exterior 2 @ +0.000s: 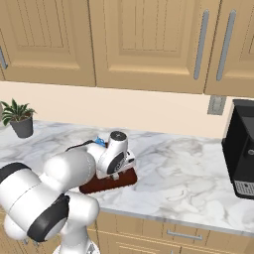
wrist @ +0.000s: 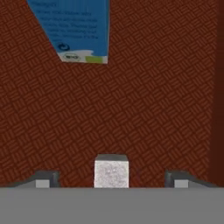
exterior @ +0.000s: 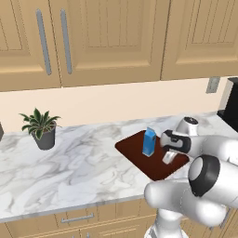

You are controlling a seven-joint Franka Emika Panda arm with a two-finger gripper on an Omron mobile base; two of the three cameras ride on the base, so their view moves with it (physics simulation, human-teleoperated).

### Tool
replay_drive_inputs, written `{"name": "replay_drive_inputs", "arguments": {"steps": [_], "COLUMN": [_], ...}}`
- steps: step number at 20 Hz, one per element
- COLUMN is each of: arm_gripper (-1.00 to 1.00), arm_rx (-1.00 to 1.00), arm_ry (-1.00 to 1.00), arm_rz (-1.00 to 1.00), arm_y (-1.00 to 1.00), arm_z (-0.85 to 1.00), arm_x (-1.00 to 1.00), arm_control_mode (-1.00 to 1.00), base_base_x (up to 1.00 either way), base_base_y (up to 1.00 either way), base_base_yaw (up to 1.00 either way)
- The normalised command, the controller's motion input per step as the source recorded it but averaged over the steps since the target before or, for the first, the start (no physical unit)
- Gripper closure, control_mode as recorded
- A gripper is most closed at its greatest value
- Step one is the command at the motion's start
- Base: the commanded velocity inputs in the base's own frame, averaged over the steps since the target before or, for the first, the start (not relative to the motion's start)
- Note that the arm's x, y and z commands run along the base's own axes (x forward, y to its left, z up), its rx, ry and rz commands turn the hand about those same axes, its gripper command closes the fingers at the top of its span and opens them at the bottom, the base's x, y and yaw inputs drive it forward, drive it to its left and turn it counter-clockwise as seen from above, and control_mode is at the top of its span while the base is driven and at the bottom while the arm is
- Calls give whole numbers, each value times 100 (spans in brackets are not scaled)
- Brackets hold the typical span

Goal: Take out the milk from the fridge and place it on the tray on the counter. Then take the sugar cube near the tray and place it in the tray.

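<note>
We see our gripper (wrist: 111,183) low over the tray (exterior: 135,151), pointing down at its woven red-brown floor. Its two fingers (wrist: 43,179) are spread wide apart, and the sugar cube (wrist: 111,170) sits on the tray between them. There is a gap on each side of the cube, so the fingers do not touch it.

The milk (exterior: 149,142) stands upright on the tray just past the gripper, with a strip of bare tray between them. In the hand view one raised tray edge runs close beside one finger, so there is little room on that side.

The tray lies on the counter (exterior: 69,167). Far off to the gripper's left stands a potted plant (exterior: 42,128). On its right, a black coffee machine (exterior 2: 240,149) stands well apart.
</note>
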Motion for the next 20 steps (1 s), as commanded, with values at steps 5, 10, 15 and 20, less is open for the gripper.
{"name": "replay_drive_inputs", "arguments": {"steps": [5,10,15,20], "arm_gripper": [-100,-100,-100,-100], "arm_rx": [0,0,0,0], "arm_ry": [-16,-19,-18,-19], "arm_rz": [0,0,-4,-9], "arm_y": [-1,-4,-1,-5], "arm_z": [60,79,76,95], "arm_x": [-40,-47,-52,-59], "arm_control_mode": [-100,-100,-100,-100], "base_base_x": [0,0,0,0], "base_base_y": [0,0,0,0], "base_base_yaw": [0,0,0,0]}}
